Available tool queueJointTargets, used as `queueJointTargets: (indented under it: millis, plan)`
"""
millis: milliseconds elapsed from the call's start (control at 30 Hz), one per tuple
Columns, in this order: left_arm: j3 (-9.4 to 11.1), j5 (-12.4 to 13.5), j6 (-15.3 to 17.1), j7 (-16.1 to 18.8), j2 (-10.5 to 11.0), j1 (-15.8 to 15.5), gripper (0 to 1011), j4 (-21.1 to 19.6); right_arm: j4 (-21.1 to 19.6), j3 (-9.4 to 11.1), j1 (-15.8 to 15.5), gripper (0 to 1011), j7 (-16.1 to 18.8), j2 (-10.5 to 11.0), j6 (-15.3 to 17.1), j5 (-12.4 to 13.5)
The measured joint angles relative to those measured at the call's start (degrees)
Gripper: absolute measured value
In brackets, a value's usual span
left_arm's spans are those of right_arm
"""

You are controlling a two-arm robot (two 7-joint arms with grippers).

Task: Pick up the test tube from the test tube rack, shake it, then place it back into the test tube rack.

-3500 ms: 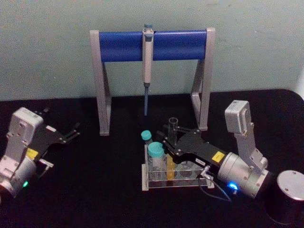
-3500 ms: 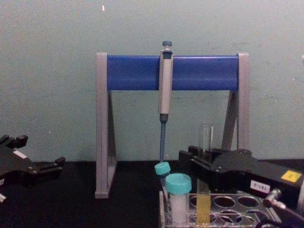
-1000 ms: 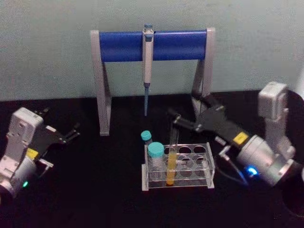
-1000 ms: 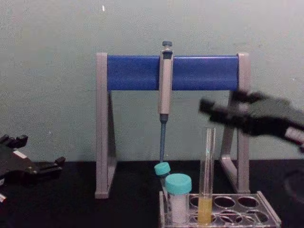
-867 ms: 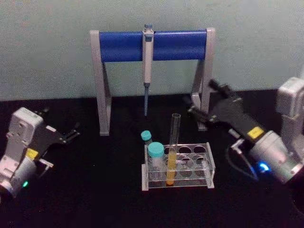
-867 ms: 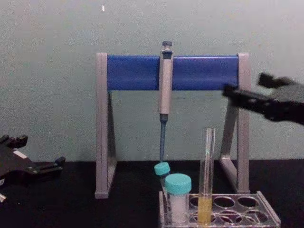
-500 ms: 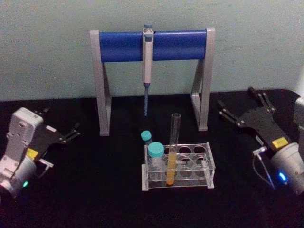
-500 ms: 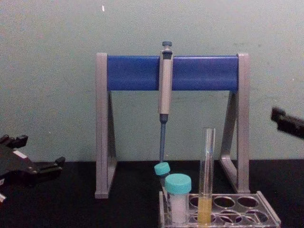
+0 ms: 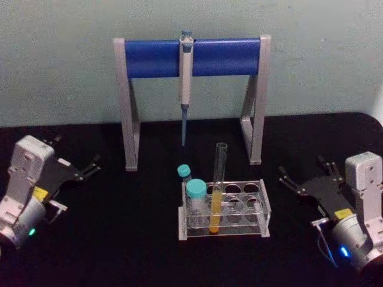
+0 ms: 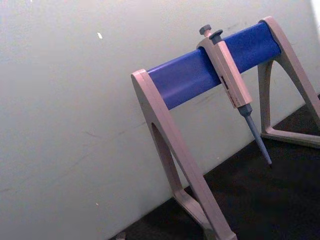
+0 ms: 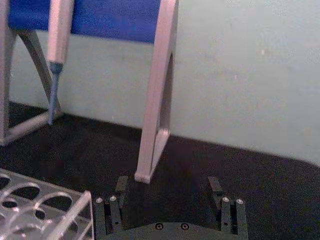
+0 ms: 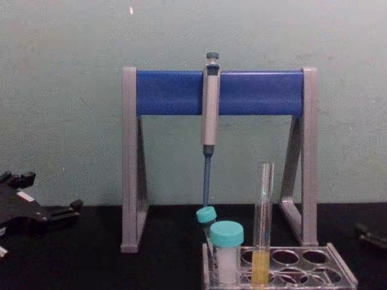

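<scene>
The test tube [image 9: 218,185] stands upright in a front hole of the clear test tube rack [image 9: 264,210], with yellow-orange liquid in its lower part. In the chest view the test tube [image 12: 262,223] rises well above the rack [image 12: 340,275]. My right gripper [image 9: 302,168] is open and holds nothing, low over the table to the right of the rack and well apart from it. The right wrist view shows its two fingers spread wide [image 11: 168,187], with a corner of the rack [image 11: 46,210] off to one side. My left gripper [image 9: 78,150] is parked open at the far left.
A grey-legged stand with a blue crossbar [image 9: 191,57] stands behind the rack, with a grey pipette [image 9: 185,69] hanging from it. Two teal-capped vials [image 9: 195,190] sit at the rack's left end. The black table is bare between the rack and each gripper.
My right gripper let go of the test tube, drew back up and to the right, then came down low at the right. The tube stays upright in the rack. The left arm has not moved.
</scene>
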Motion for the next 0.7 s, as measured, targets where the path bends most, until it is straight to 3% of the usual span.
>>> queueJointTargets:
  millis: [400,700]
  plan:
    - [0.00,0.00,0.00,0.00,0.00,0.00,1001,0.00,4.77,0.27,0.83,1000,0.84,-2.25,1.02,-1.65]
    - [0.00,0.00,0.00,0.00,0.00,0.00,1001,0.00,4.75,0.30,0.79,1000,0.89,-2.22,1.03,-1.66]
